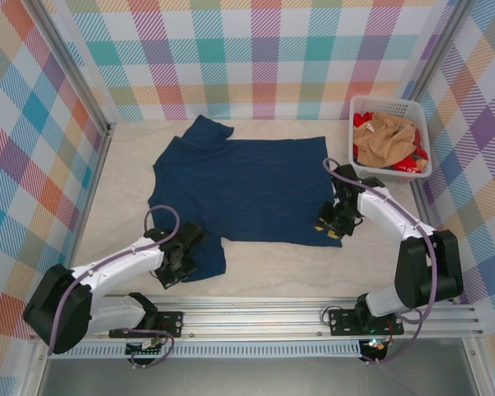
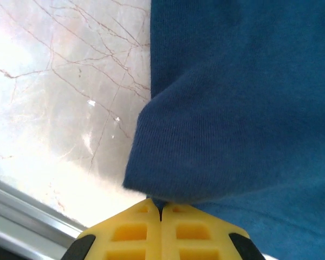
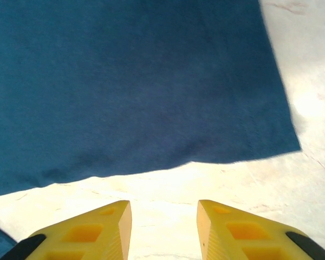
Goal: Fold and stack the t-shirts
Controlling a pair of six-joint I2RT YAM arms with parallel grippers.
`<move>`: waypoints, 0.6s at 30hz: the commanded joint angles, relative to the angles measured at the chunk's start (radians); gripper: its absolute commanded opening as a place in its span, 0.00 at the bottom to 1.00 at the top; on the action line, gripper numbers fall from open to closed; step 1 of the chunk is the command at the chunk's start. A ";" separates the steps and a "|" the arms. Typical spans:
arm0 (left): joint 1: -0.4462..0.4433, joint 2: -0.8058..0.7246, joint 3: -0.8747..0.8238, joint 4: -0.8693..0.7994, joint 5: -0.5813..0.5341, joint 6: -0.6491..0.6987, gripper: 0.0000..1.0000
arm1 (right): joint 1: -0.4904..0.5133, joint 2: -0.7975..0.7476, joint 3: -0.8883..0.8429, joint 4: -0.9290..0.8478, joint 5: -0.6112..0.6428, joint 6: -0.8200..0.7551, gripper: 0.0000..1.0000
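Task is only at the start: nothing is folded or stacked yet. The left claw (image 2: 161,208) is pressing together on the near-left corner of the navy shirt (image 1: 247,186), pinching a fold of cloth w/ no gap btw the jaws. The shirt is lying flat on the table (image 1: 297,268), mid-scene. The right claw (image 3: 163,216) is standing part open above the shirt, close to its near-right corner, not touching. A tan shirt (image 1: 388,136) and a red shirt (image 1: 414,162) are lying in the basket (image 1: 392,172), far right.
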 commanded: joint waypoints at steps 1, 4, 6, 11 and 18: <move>0.009 -0.070 0.032 -0.110 0.032 -0.068 0.00 | -0.041 -0.036 -0.054 -0.061 0.044 0.096 0.40; 0.009 -0.120 0.046 -0.151 0.042 -0.086 0.00 | -0.117 -0.050 -0.100 -0.064 0.044 0.153 0.41; 0.009 -0.128 0.059 -0.174 0.038 -0.082 0.00 | -0.154 -0.055 -0.118 -0.051 0.056 0.163 0.42; 0.009 -0.126 0.072 -0.192 0.025 -0.080 0.00 | -0.185 0.009 -0.121 0.027 0.004 0.160 0.38; 0.010 -0.131 0.079 -0.205 0.008 -0.077 0.00 | -0.213 0.073 -0.128 0.080 -0.013 0.191 0.36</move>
